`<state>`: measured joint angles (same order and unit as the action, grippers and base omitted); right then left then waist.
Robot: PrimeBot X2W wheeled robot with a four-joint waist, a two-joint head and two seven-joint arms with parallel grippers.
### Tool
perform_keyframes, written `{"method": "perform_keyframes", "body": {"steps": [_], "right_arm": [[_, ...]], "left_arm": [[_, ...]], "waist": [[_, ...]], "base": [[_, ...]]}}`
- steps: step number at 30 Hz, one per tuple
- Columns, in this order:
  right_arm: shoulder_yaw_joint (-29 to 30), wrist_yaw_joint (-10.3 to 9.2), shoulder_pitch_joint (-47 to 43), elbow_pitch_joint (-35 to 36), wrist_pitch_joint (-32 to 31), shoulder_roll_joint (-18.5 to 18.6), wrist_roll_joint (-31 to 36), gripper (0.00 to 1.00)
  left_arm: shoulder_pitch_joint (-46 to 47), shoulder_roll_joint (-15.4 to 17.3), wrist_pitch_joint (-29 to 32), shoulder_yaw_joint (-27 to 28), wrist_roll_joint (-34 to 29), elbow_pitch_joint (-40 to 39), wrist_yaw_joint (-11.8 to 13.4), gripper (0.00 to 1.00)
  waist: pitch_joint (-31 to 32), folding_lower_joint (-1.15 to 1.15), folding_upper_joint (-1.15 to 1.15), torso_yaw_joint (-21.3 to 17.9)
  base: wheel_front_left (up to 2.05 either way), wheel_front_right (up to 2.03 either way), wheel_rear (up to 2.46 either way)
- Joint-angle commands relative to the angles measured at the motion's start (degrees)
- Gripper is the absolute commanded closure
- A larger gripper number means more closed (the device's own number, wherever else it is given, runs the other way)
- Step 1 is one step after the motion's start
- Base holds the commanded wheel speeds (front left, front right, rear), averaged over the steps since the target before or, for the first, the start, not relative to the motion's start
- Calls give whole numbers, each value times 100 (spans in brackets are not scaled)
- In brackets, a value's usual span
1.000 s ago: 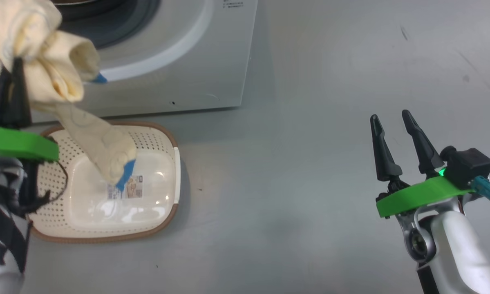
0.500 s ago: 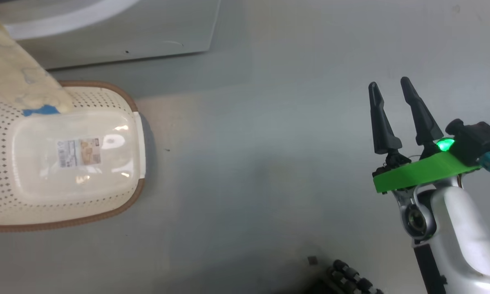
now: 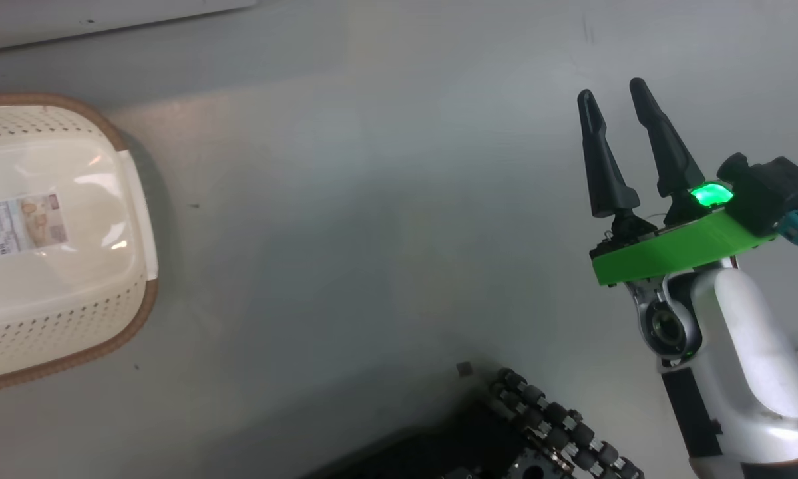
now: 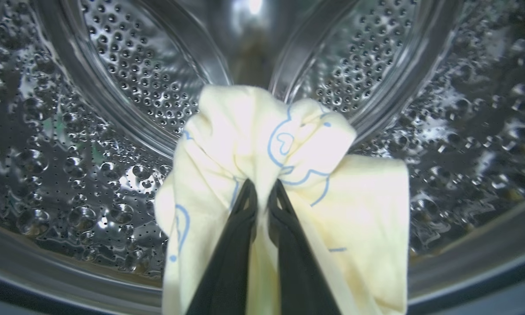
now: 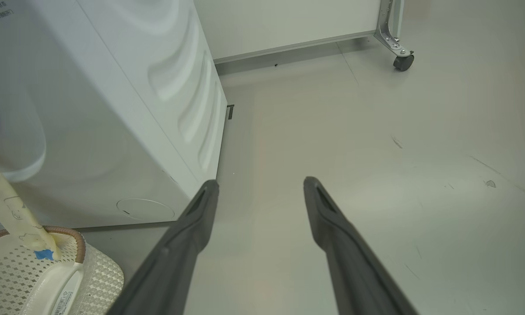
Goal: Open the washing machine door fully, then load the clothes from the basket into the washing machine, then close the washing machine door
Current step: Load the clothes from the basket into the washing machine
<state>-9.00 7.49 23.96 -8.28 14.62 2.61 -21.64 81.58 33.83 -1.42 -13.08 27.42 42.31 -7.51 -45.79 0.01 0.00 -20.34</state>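
Pinching the pale yellow clothes (image 4: 253, 135) between the pressed-together fingers of the left tool (image 4: 262, 188), inside the perforated steel drum (image 4: 126, 74) of the washing machine (image 5: 113, 131), with one end hanging down at the rim of the cream basket (image 5: 77, 239). Holding the right tool (image 3: 611, 88) spread wide above the floor (image 3: 372, 233), well apart from the basket.

Soft, even light is falling on the floor (image 3: 372, 233), white spots are shining on the basket (image 3: 52, 279), the washing machine (image 4: 126, 78) drum is glinting and bending near the edges, and the clothes (image 4: 367, 210) are glowing a bit too bright.
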Motion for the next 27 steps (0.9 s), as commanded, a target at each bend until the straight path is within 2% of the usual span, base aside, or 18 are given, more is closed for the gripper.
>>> {"method": "perform_keyframes", "body": {"steps": [1,7,13,25,26,27], "right_arm": [[-80,0,-90,151,38,27,-23,0],[-211,0,-70,186,38,27,-133,0],[-309,0,-98,180,38,27,-178,0],[-440,0,-105,179,38,27,-345,0],[-443,0,-103,180,38,27,-346,0],[-445,0,-102,181,38,27,-344,0]], "left_arm": [[402,337,-14,172,71,-37,3,100],[1213,553,-309,-85,-196,600,4,100],[1980,559,-789,-183,-393,1114,19,100],[2267,428,-586,-869,-609,2122,5,100],[2272,437,-613,-910,-599,2152,4,65],[2274,446,-642,-946,-588,2185,4,0]], "waist": [[-171,-1,0,-192],[-325,-1,0,-425],[-362,-1,0,-539],[-383,-1,0,-605],[-386,-1,0,-608],[-391,-1,0,-609]], "base": [[0,0,0],[0,0,0],[0,0,0],[0,0,0],[0,0,0],[0,0,0]]}}
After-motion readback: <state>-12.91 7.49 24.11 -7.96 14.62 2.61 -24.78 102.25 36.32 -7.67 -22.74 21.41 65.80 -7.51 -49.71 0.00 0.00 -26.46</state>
